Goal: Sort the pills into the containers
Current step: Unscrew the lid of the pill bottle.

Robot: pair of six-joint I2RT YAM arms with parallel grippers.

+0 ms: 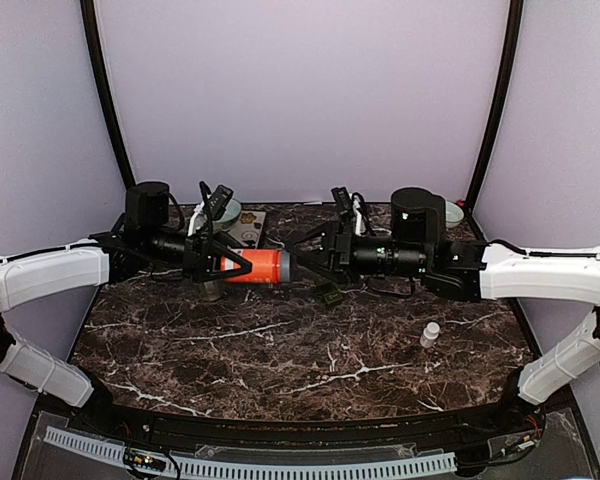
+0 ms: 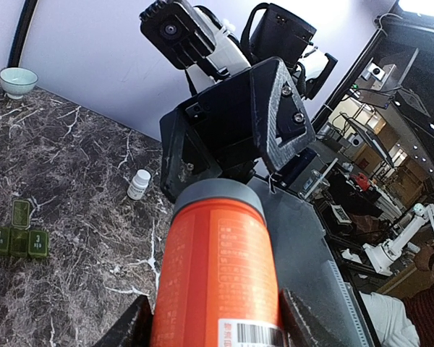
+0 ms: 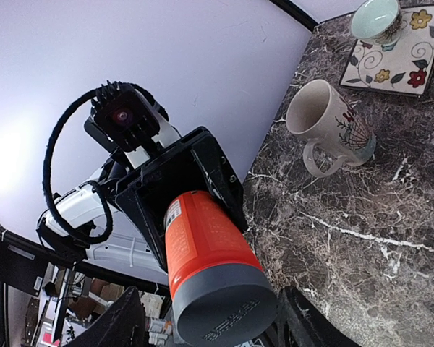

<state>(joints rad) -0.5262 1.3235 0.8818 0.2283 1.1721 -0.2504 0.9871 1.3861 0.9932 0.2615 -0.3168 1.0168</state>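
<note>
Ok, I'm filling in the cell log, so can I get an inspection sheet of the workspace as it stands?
Surface: dark white-veined marble table.
Job's things: orange bottle held level in the air, grey cap on; small white bottle upright; green pill organiser, one lid looks open.
Clutter: mug; patterned tile with a bowl at its corner; second bowl at the back.
Grippers: left gripper shut on the orange bottle; right gripper has its fingers either side of the cap, contact unclear.
Cables: black cable looped by the left wrist camera.
Surroundings: lilac walls.
</note>
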